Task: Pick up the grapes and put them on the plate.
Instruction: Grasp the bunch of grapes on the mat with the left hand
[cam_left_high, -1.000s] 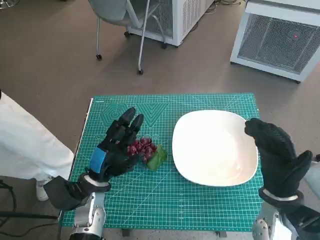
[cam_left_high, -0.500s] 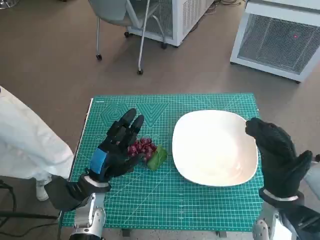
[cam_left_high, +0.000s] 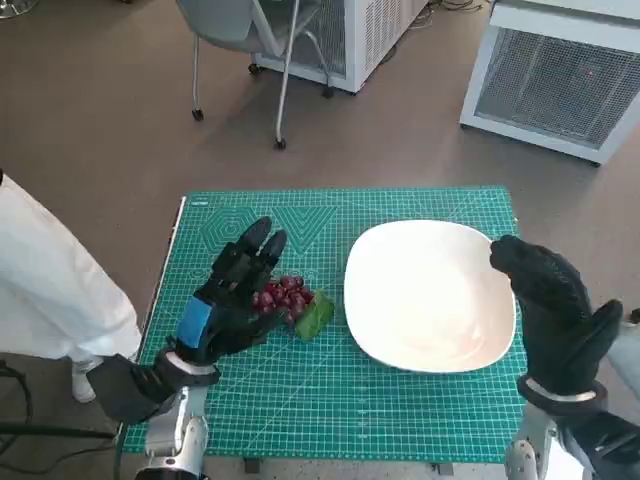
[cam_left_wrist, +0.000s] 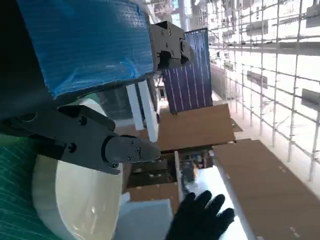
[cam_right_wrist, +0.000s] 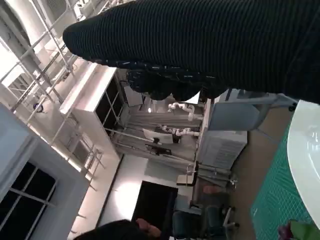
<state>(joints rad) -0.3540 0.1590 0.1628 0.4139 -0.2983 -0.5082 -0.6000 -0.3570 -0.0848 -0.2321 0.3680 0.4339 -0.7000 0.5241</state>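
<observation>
Reaching over the grapes (cam_left_high: 285, 296), the left hand (cam_left_high: 228, 300) has its fingers (cam_left_high: 252, 250) apart and holds nothing; they hover well above the bunch, not touching it. Since a second ago this hand has hardly moved, so I judge the grasp is not yet made. The grapes, with a green leaf (cam_left_high: 314, 315), rest on the mat (cam_left_high: 400, 410) of the bench, at nine o'clock of the plate (cam_left_high: 430, 295). The right hand (cam_left_high: 555, 305) hovers with fingers apart, empty, at the plate's three o'clock rim.

Lab, cutting mat (cam_left_high: 400, 420), white equipment cabinets (cam_left_high: 560, 75)
</observation>
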